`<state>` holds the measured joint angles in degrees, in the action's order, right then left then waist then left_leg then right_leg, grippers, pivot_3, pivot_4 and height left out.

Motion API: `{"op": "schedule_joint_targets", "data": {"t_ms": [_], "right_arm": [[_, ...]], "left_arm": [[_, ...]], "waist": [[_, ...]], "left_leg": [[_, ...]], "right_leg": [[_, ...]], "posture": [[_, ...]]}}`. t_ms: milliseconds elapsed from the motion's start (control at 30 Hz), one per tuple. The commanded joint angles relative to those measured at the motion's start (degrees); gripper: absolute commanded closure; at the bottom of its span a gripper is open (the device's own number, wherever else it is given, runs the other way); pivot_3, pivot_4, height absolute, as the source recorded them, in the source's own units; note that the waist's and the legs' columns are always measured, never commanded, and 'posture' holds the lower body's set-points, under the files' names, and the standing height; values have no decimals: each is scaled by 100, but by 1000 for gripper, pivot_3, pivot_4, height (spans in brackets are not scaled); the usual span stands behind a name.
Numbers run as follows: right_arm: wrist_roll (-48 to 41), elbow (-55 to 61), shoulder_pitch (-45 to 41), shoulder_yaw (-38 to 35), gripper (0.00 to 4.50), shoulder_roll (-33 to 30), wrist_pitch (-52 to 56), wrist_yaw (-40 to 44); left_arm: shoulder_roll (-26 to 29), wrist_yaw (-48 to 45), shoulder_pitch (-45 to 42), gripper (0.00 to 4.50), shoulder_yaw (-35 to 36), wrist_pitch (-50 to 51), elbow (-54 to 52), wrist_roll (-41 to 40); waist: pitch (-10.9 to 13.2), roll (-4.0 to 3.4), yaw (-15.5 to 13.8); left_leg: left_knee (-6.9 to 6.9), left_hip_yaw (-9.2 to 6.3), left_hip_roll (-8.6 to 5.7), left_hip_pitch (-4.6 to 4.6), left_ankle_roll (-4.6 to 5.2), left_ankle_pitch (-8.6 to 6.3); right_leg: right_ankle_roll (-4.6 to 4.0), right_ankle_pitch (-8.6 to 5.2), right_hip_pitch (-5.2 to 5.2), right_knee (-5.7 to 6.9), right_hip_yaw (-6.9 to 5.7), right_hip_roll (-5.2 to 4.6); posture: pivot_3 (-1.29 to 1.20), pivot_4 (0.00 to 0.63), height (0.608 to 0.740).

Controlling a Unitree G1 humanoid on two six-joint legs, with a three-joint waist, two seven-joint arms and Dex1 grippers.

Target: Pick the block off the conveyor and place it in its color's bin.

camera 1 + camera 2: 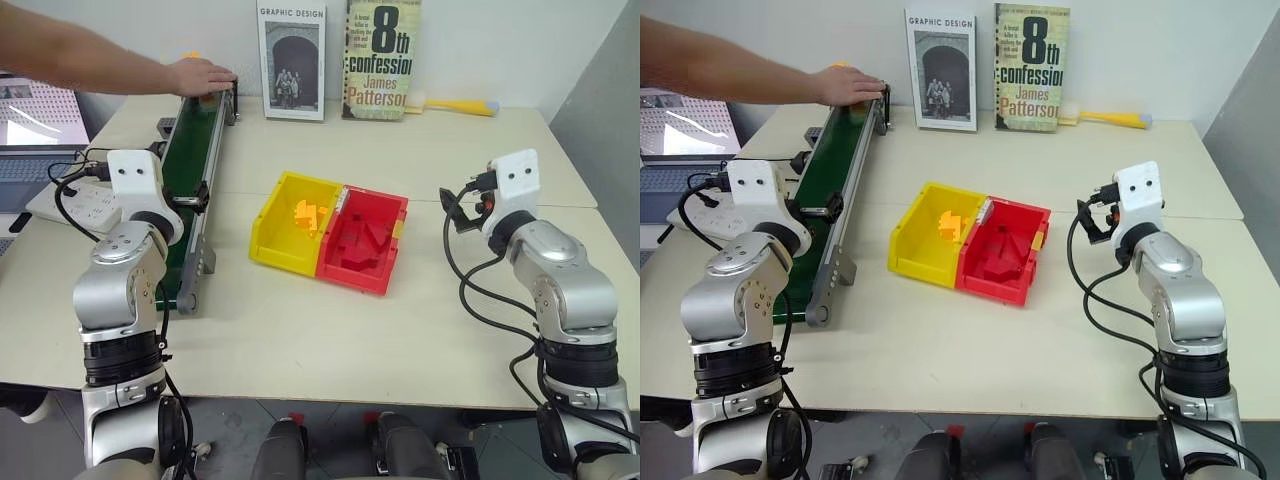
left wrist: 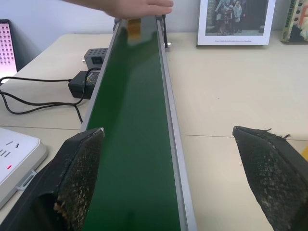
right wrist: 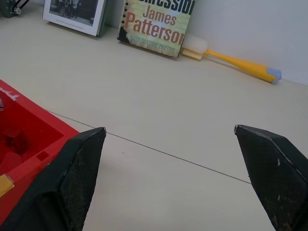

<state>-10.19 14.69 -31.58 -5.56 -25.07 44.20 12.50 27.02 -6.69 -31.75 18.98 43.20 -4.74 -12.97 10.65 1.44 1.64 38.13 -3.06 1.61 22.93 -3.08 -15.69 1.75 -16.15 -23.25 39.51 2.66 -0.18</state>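
The conveyor (image 1: 195,140) runs away from me along the table's left side, its dark green belt (image 2: 130,120) bare along its near length. At its far end a person's hand (image 1: 200,75) rests over the belt. A sliver of orange, the block (image 1: 190,55), shows by that hand, mostly hidden. My left gripper (image 2: 168,131) hovers open over the belt, holding nothing. The yellow bin (image 1: 268,228) sits mid-table with orange-yellow bricks (image 1: 307,216) inside. My right gripper (image 3: 169,129) is open and empty over bare table, right of the bins.
A red bin (image 1: 385,272) touches the yellow bin's right side. Two books (image 1: 380,60) and a yellow-handled brush (image 1: 455,105) stand along the back wall. A laptop (image 1: 30,165), power strip (image 2: 14,154) and cables (image 2: 43,103) lie left of the conveyor.
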Motion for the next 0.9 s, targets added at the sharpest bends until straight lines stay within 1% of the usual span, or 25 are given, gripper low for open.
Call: {"op": "schedule_joint_targets", "data": {"t_ms": [33, 100, 200, 600, 700, 833, 900], "right_arm": [[41, 61, -162, -92, 0, -72, -130, 35], [37, 54, -173, -90, 0, -80, -129, 46], [41, 24, -170, -74, 0, -94, -157, 73], [26, -89, -251, -9, 0, -90, -248, 220], [-266, -147, -342, 13, 0, -221, -484, 821], [-1196, 112, -580, 57, 0, -693, -382, 2411], [-1629, 161, -775, 67, 0, -887, -193, 2969]], "left_arm": [[62, 45, -70, 37, 127, -113, -220, -12], [36, 36, -59, 37, 170, -123, -283, -68], [103, 123, 24, 37, 120, -152, -377, 73], [-34, 704, 96, 37, 469, -295, -465, 129], [-73, 772, 112, 37, 501, -327, -486, 101], [-120, 876, 123, 37, 527, -381, -424, 104], [-123, 907, 96, 37, 540, -429, -347, 115]], "waist": [[0, 0, 0], [0, 0, 0], [0, 0, 0], [0, 0, -1], [0, 0, 0], [1, -1, 1], [0, 0, 1]], "left_leg": [[0, 0, 0, 0, 0, 0], [0, 0, 0, 0, 0, 0], [0, 0, 0, 0, 0, 0], [0, 0, 0, 0, 0, 0], [-1, 0, 0, 0, 0, 0], [-1, 0, -1, 0, 1, 0], [-2, 0, 0, 0, 1, -1]], "right_leg": [[0, 0, 0, 0, 0, 0], [0, 0, 0, 0, 0, 0], [0, 0, 0, 0, 0, 0], [0, 0, 0, -2, 0, 0], [0, 0, 0, -2, 0, 0], [0, 0, 0, -2, -1, 0], [0, 0, 0, -5, -1, 0]], "posture": [[0, 150, 740], [0, 150, 740], [0, 150, 740], [0, 150, 740], [0, 150, 740], [0, 150, 740], [0, 150, 740]]}}
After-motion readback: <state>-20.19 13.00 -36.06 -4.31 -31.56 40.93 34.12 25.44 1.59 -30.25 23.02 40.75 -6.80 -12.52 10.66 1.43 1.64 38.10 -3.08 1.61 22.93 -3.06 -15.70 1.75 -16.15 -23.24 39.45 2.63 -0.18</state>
